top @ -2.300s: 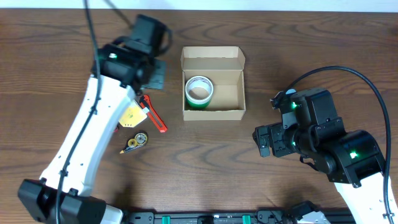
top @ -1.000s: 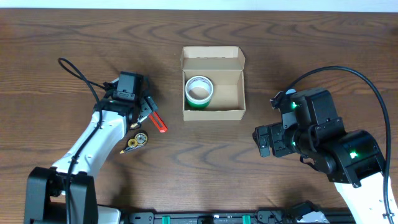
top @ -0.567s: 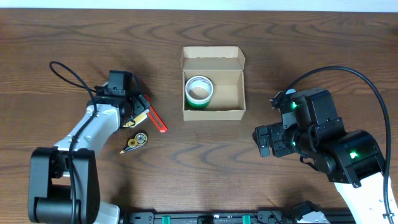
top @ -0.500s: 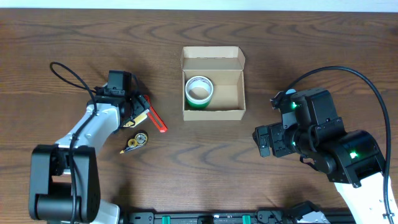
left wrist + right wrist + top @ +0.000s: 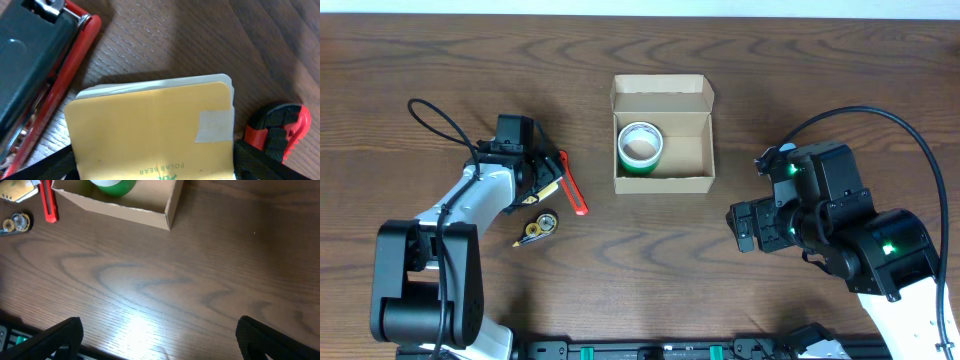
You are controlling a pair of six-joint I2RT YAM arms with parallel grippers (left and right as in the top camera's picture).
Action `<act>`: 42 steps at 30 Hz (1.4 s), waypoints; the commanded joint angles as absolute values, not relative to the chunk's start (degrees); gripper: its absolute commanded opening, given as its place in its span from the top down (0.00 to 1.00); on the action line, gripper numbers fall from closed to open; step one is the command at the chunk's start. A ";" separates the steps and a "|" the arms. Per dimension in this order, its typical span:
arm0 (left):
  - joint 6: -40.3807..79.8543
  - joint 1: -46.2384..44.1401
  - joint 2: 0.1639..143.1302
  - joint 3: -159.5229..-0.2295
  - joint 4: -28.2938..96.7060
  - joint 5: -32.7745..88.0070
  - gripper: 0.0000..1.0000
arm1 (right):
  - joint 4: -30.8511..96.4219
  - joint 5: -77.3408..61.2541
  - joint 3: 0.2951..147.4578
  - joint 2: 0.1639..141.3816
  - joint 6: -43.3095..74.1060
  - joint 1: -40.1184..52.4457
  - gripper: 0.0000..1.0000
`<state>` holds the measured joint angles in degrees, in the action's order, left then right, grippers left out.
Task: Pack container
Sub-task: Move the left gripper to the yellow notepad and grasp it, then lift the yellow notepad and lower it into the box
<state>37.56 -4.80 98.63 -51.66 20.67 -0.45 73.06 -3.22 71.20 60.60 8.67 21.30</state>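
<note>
Okay, left claw (image 5: pixel 155 162) first: jaws set wide, one at each side edge of a yellow notepad (image 5: pixel 150 120) lying flat. I can't tell if they press it or just flank it. The pad has a smooth cover, rounded corners, white page edges and one pale strip of tape. A red tool (image 5: pixel 576 196), long and thin with a dark body, lies just beside the pad. In my left wrist view red-and-black parts show on both sides of the pad, and I can't tell if they are one thing. A small round yellow-and-black gadget (image 5: pixel 538 228) lies near, apart from the pad.

My right claw (image 5: pixel 160 340) is spread wide, holds nothing and hangs over the bare table (image 5: pixel 640 270), which is dark brown wood with strong grain.

One box (image 5: pixel 662 184), plain tan cardboard, sits mid-table between my arms, well apart from both claws, with its flap open at the back. One tape roll (image 5: pixel 641 147), green with a white core, lies inside at its left end.
</note>
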 commanded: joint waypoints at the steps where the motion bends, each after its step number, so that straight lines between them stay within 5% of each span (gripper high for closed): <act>1: 37.26 -4.49 99.74 -51.33 21.71 -1.91 0.18 | 73.10 -3.42 71.29 60.55 8.08 21.67 0.01; 10: 35.94 -4.49 99.74 -51.31 22.44 -2.04 0.23 | 73.10 -3.42 71.29 60.55 8.08 21.69 0.01; 13: 35.73 -4.49 99.77 -51.31 22.44 -2.00 0.34 | 73.12 -3.42 71.29 60.55 8.08 21.69 0.01; 22: 34.22 -4.51 99.02 -54.85 23.99 0.05 0.30 | 73.10 -3.42 71.29 60.55 8.08 21.69 0.01; 32: 27.42 -4.97 93.27 -67.51 33.91 0.08 0.36 | 73.10 -3.42 71.29 60.55 8.08 21.67 0.01; 42: 21.78 -15.09 84.20 -75.42 30.70 2.28 0.37 | 73.10 -3.42 71.29 60.55 8.08 21.67 0.01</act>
<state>25.36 -11.81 86.04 -72.99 32.18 0.54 73.06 -3.20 71.20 60.60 8.67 21.30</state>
